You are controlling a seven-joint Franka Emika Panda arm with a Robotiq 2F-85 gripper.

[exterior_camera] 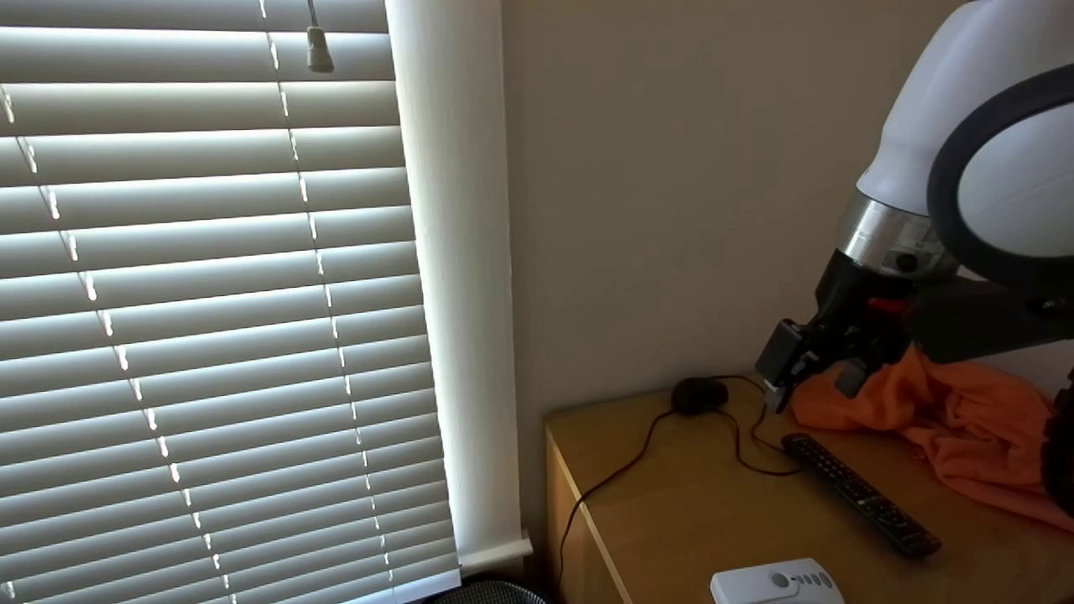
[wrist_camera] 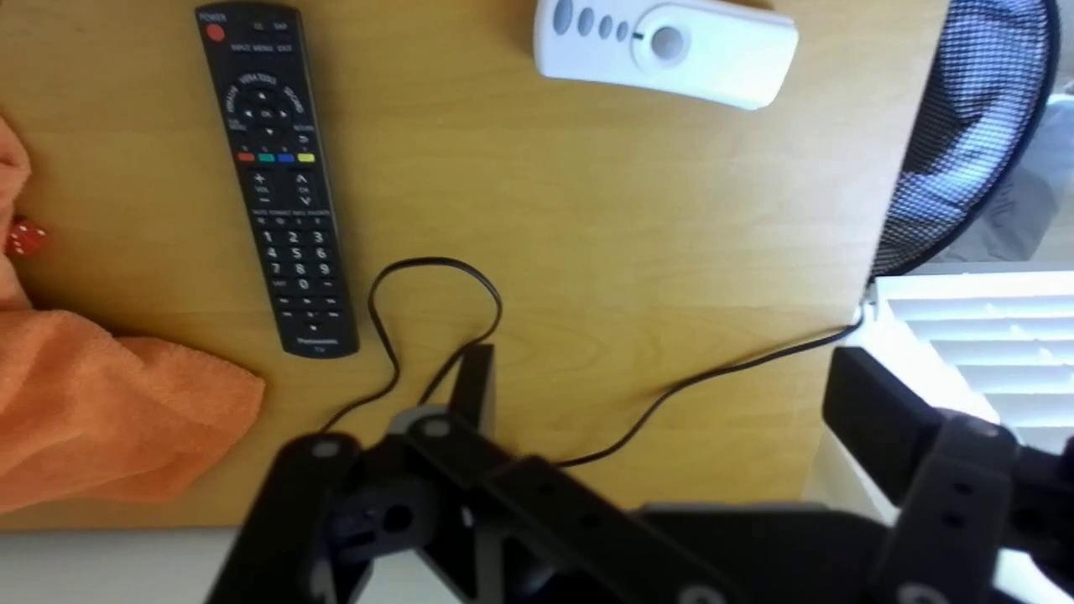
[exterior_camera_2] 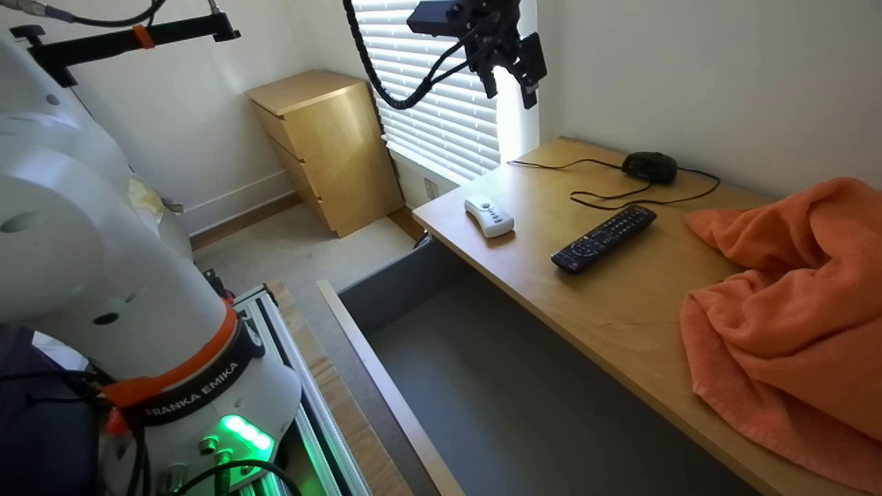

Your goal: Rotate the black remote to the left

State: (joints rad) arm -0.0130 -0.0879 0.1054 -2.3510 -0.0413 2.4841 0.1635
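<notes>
The black remote lies flat on the wooden dresser top (exterior_camera_2: 623, 313). It shows in both exterior views (exterior_camera: 862, 497) (exterior_camera_2: 604, 239) and on the left of the wrist view (wrist_camera: 279, 180). There its red power button is at the top and its Panasonic end is nearest the gripper side. My gripper is open and empty in the air above the dresser, apart from the remote. It shows in both exterior views (exterior_camera: 814, 387) (exterior_camera_2: 510, 93) and in the wrist view (wrist_camera: 663, 369), where its fingers are wide apart over bare wood and a cable.
A white controller (exterior_camera_2: 489, 216) lies near the dresser's edge. A round black object (exterior_camera_2: 650, 167) with thin cables sits by the wall. An orange cloth (exterior_camera_2: 792, 310) lies beside the remote, with a red die (wrist_camera: 25, 237). An open drawer (exterior_camera_2: 393, 393) juts out below. A mesh bin (wrist_camera: 956, 143) stands alongside.
</notes>
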